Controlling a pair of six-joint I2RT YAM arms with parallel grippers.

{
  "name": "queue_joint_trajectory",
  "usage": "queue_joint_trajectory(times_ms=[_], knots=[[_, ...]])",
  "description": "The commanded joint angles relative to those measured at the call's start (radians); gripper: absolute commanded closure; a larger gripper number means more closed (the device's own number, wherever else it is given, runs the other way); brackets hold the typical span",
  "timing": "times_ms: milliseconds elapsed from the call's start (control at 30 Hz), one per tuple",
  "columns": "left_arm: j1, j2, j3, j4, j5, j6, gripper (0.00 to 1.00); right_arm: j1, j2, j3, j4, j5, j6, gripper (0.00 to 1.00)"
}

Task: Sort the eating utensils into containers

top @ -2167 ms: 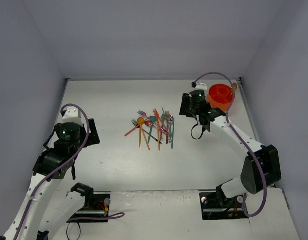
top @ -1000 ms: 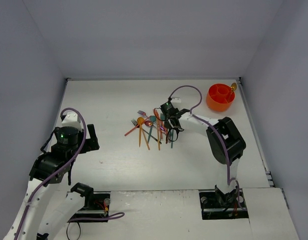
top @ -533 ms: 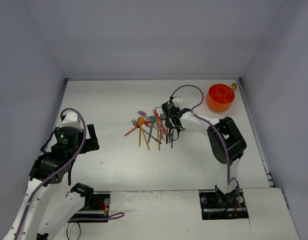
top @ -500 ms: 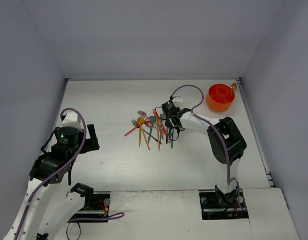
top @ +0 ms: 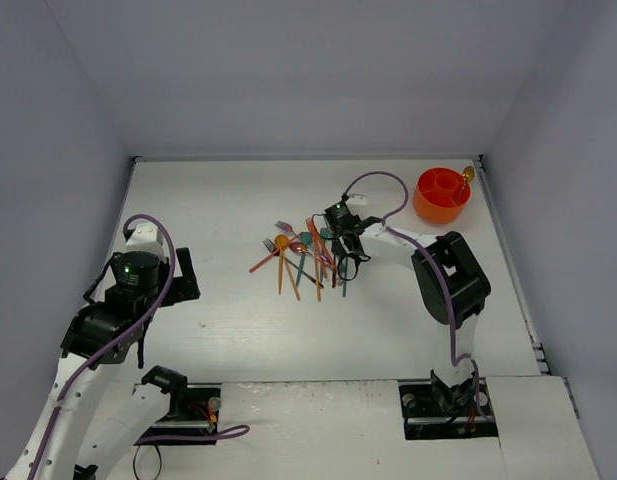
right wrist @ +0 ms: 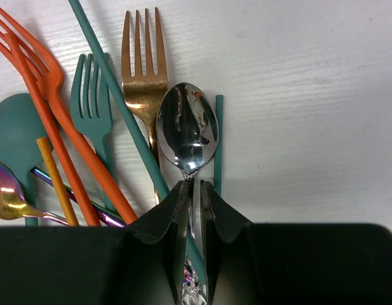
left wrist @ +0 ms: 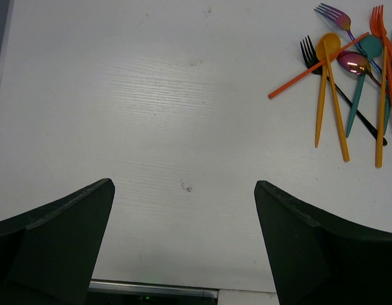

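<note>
Spoon pick at the right edge of the pile. Right jaws still slightly open around the neck of the silver spoon point(right wrist: 187, 130) just below its bowl, with the handle running down between them at lower centre of the right wrist view. Probably light, stiff and polished, so slippery. A thin neck likely to swivel in so narrow a hold; better taken a little further down the handle, nearer the balance point.

Bowl partly over the gold fork point(right wrist: 143, 63). Long teal stick point(right wrist: 112, 82) slanting down toward the grip, second teal stick point(right wrist: 218, 146) just beside on the right. Some risk of dragging these on a lift. Orange fork point(right wrist: 75, 136) and teal fork point(right wrist: 91, 82) to the left, clear of the grip.

Remaining utensils point(top: 300, 255) heaped at centre of the table point(top: 218, 200) in the top view. Orange container point(top: 428, 208) well apart at upper right, one gold utensil point(top: 468, 173) at its far rim.

Wide open and holding nothing, the left jaws, over bare table, pile at upper right of the left wrist view.
</note>
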Motion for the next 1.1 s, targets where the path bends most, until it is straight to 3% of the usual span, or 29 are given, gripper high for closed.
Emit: queue_joint_trajectory(times_ms=[0, 633, 833, 1067], knots=[[-0.005, 0.009, 0.035, 0.027, -0.007, -0.009, 0.09, -0.003, 0.014, 0.024, 0.012, 0.002, 0.014, 0.89], [-0.005, 0.011, 0.030, 0.028, -0.014, -0.012, 0.09, 0.003, 0.006, -0.022, 0.010, -0.004, 0.038, 0.88], [-0.005, 0.018, 0.030, 0.028, -0.017, -0.012, 0.09, 0.000, 0.019, 0.000, -0.009, 0.006, 0.035, 1.00], [-0.005, 0.018, 0.037, 0.027, -0.026, 0.000, 0.09, -0.011, -0.046, 0.063, -0.008, 0.000, -0.007, 1.00]])
